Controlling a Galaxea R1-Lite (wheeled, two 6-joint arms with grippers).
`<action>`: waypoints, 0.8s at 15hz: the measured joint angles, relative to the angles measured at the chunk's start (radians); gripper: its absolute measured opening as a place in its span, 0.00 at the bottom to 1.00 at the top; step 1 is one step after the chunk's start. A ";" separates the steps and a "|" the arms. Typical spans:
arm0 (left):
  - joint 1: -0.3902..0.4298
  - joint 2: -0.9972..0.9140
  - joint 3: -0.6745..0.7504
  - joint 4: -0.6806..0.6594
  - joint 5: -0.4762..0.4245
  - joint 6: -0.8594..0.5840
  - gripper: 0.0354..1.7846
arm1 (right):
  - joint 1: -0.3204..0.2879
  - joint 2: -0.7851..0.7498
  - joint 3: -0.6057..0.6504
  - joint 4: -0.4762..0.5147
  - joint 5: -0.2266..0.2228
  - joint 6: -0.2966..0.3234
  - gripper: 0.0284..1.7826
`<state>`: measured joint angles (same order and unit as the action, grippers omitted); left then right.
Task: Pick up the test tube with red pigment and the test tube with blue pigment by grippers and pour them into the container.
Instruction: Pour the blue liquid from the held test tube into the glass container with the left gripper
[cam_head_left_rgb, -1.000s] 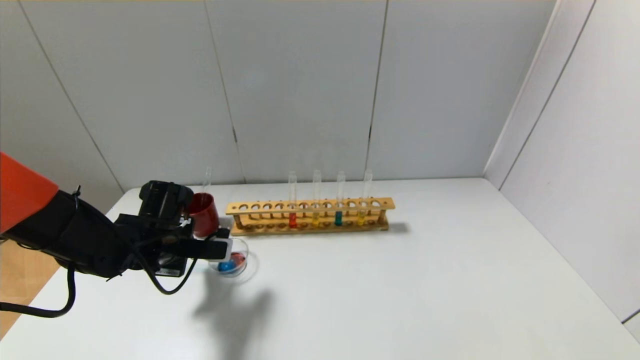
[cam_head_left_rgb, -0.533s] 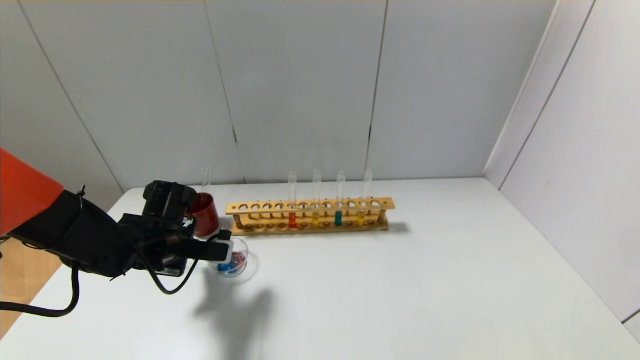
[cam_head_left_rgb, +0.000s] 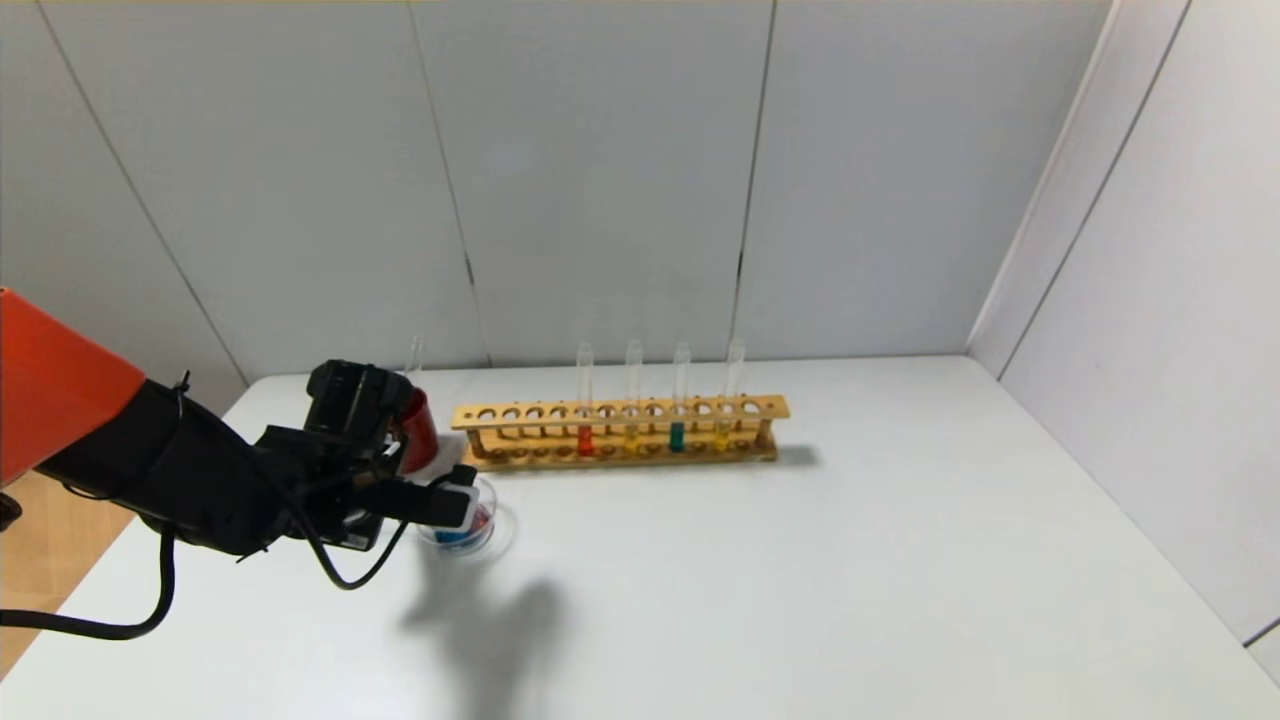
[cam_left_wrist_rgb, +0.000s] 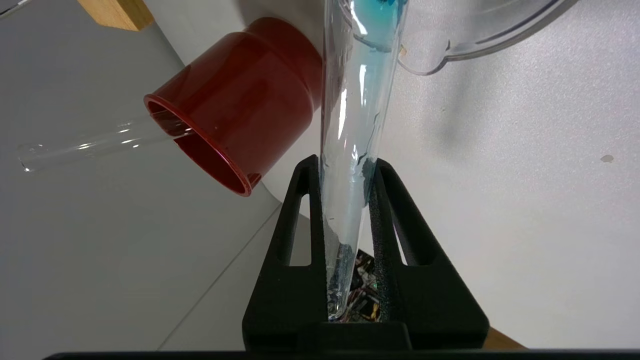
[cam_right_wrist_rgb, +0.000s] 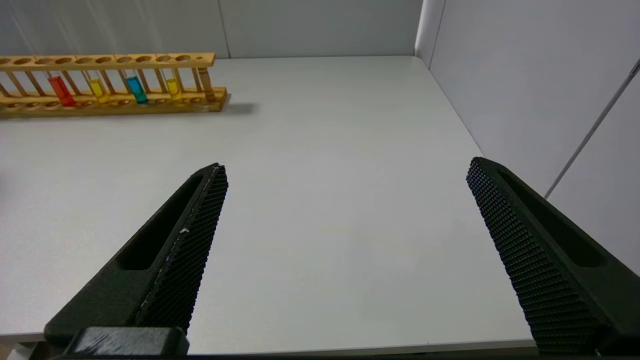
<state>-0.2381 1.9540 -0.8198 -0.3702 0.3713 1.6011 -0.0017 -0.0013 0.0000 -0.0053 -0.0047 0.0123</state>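
Your left gripper (cam_left_wrist_rgb: 345, 165) is clamped on the blue-pigment test tube (cam_left_wrist_rgb: 357, 100), tipped over the glass dish (cam_head_left_rgb: 478, 520); the red cup (cam_left_wrist_rgb: 240, 100) crowds beside it. Your right gripper (cam_right_wrist_rgb: 345, 172) gapes wide.

A lab — wooden test-tube rack (cam_head_left_rgb: 620, 432), white table (cam_head_left_rgb: 800, 580).

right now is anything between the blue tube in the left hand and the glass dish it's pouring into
Nothing visible is. The left hand is shut on the slim clear glass tube with blue liquid, whose mouth already reaches the low clear glass dish. The dark red opaque cup stands beside the tube, not across its path.
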 joint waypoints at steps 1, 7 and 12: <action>-0.009 0.000 -0.001 0.000 0.011 0.003 0.16 | 0.000 0.000 0.000 0.000 0.000 0.000 0.98; -0.050 0.006 -0.029 0.000 0.051 0.024 0.16 | 0.000 0.000 0.000 0.000 0.000 0.000 0.98; -0.064 0.010 -0.026 0.002 0.088 0.047 0.16 | 0.000 0.000 0.000 0.000 0.000 0.000 0.98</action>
<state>-0.3019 1.9638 -0.8455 -0.3685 0.4589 1.6485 -0.0017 -0.0013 0.0000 -0.0053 -0.0047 0.0123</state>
